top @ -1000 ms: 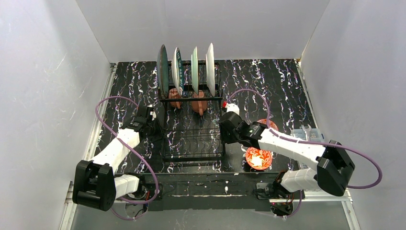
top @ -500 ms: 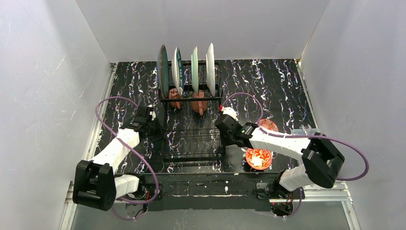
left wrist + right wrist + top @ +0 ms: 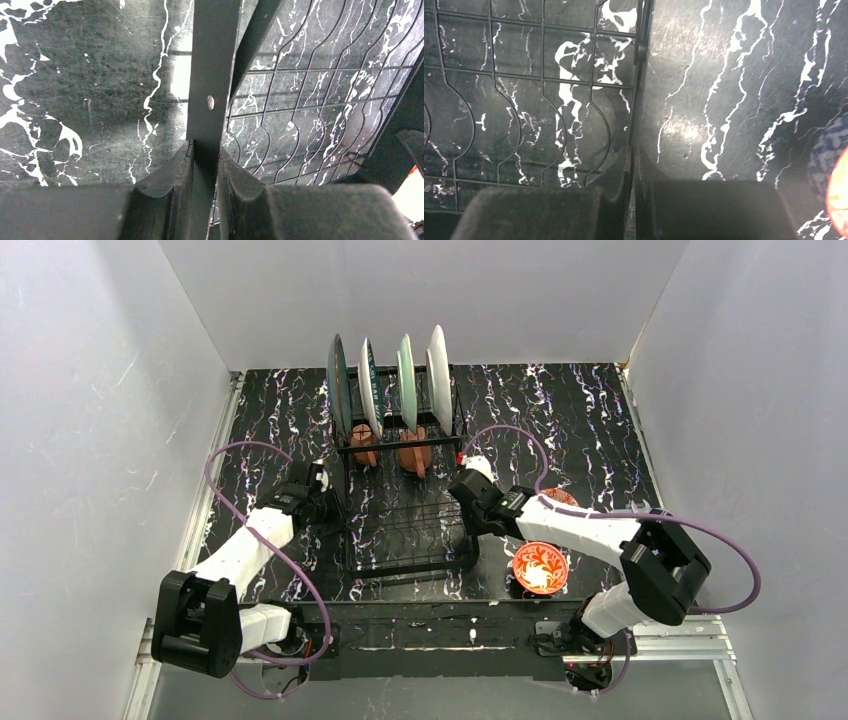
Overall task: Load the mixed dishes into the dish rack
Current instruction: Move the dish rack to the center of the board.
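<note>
The black wire dish rack (image 3: 410,530) lies mid-table. Several plates stand upright in its far slots, among them dark teal (image 3: 339,390), pale green (image 3: 406,380) and white (image 3: 438,370). Two terracotta mugs (image 3: 365,448) (image 3: 414,454) sit below them. My left gripper (image 3: 325,495) is shut on the rack's left side; the left wrist view shows its tips (image 3: 205,150) clamping a flat black frame bar. My right gripper (image 3: 468,502) is shut on the rack's right rim wire, seen in the right wrist view (image 3: 633,155). Two red-patterned bowls (image 3: 540,567) (image 3: 562,500) rest on the table to the right.
White walls close in the black marbled table (image 3: 580,420) on three sides. My right forearm (image 3: 580,530) lies across the gap between the two bowls. One bowl's red edge (image 3: 841,192) shows at the right of the right wrist view.
The rack with its plates and mugs has slid a little away and to the right, held by both grippers. My right elbow has swung left.
</note>
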You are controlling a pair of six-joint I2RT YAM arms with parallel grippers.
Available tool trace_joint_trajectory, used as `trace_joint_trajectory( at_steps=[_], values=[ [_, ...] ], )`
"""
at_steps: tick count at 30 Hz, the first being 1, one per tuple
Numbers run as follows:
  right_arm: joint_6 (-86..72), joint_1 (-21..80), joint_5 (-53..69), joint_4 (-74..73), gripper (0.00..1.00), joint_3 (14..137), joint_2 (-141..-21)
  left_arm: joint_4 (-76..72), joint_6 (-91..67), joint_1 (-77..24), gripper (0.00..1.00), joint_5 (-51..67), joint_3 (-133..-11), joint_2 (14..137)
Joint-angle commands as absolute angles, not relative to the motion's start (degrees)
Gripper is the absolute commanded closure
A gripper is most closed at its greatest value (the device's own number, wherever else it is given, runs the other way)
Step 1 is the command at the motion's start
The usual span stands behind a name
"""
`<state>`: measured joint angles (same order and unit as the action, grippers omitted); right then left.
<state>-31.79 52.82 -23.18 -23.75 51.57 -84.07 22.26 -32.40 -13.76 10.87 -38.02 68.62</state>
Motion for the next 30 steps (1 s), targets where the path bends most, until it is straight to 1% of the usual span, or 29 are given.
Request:
trace_joint_trajectory(
  at_steps=[1,10,13,16,21,30],
  values=[
    [-20.7,50.2,-20.8,-16.4,0.99,54.2,-87.2,20.6,-36.0,-16.0,1.0,16.6,-38.6,68.4],
    [-8.7,46.2,-18.0,-16.7,0.99,59.6,-92.0,20.2,-37.7,-17.7,1.0,15.8,-39.5,69.6],
    [-6.1,44.1,-15.3,-17.0,0.99,61.1,-94.1,20.6,-36.7,-17.8,1.0,16.3,-40.8,69.5],
    [-4.6,41.4,-11.8,-16.7,0.99,62.2,-95.7,23.1,-34.4,-17.8,0.9,15.4,-43.3,68.5],
    [-1.6,39.0,-10.0,-16.0,0.99,64.3,-97.7,26.3,-31.3,-17.8,0.76,15.2,-46.0,67.5],
    [2.3,33.3,-8.9,-15.5,0.99,67.7,-101.7,31.2,-24.7,-17.8,0.65,19.4,-47.8,63.5]
  ],
)
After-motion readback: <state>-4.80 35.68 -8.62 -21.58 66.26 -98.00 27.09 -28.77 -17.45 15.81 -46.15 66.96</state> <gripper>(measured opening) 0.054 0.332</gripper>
